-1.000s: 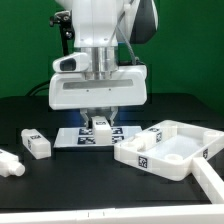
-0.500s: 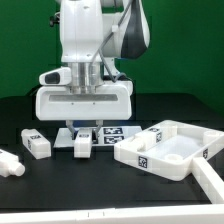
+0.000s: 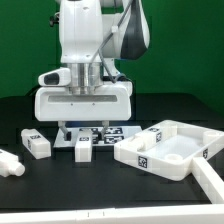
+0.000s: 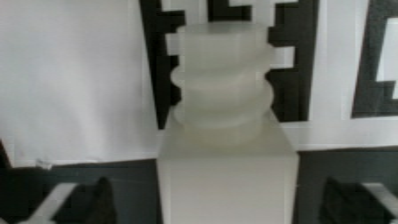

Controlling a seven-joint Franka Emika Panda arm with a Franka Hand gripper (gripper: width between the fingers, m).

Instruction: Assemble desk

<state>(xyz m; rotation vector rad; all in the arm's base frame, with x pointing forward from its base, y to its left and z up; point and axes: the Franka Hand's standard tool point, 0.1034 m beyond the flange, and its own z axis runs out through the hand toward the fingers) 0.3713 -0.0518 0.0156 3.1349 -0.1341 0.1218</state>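
A white desk leg with a black-and-white tag lies on the black table, at the front edge of the marker board. My gripper is low over it. In the wrist view the leg runs between my two dark fingers with a gap on each side, its ridged peg end pointing away; the gripper is open. The rimmed white tabletop lies at the exterior view's right. A second leg and a third lie at the exterior view's left.
The marker board lies under the leg's peg end. A white frame edge runs along the exterior view's front right. The robot base stands behind the work area before a green backdrop.
The arm has moved toward the exterior view's left and come down. The leg that sat between the fingers over the marker board now lies on the table at the board's front edge.
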